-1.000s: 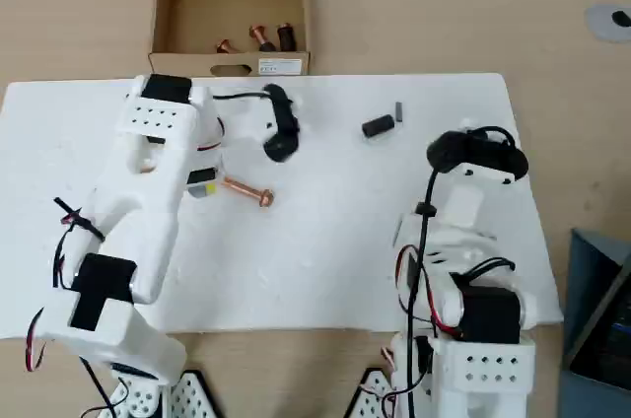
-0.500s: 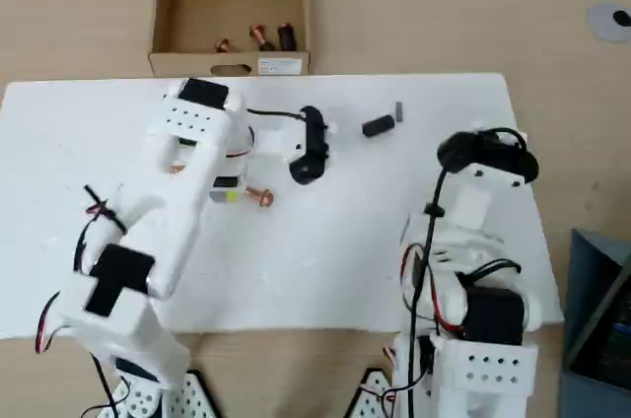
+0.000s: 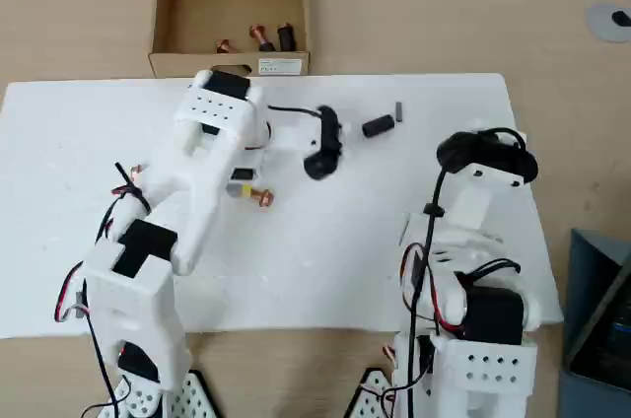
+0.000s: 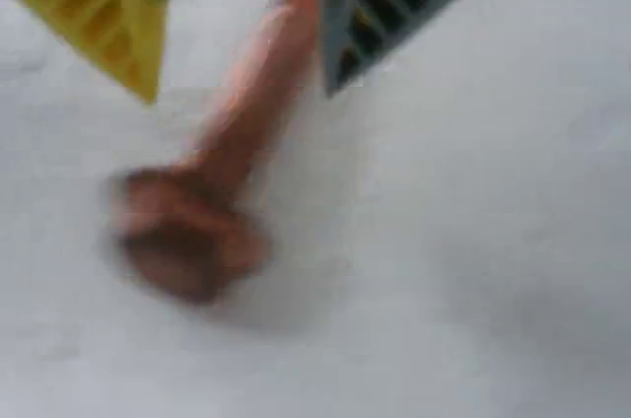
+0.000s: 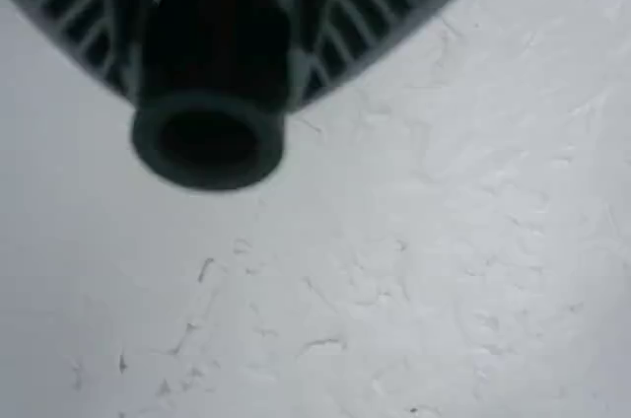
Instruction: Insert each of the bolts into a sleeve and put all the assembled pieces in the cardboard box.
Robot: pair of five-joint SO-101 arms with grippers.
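Some pieces (image 3: 258,38) are boxed at 12 o'clock. One sleeve (image 5: 215,34) is clenched by the right pincer (image 5: 212,73) — one bolt (image 4: 197,231) is straddled by the released left pincer (image 4: 240,88).

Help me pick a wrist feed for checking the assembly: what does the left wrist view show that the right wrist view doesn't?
Left wrist view, not the right: a copper bolt lying on the mat, head nearest the camera, its shaft running up between the spread fingers of the left hand, one yellow and one dark.
Right wrist view, not the left: a black sleeve clamped in the right hand, its open end facing the camera.
Both: the white mat beneath the hand.
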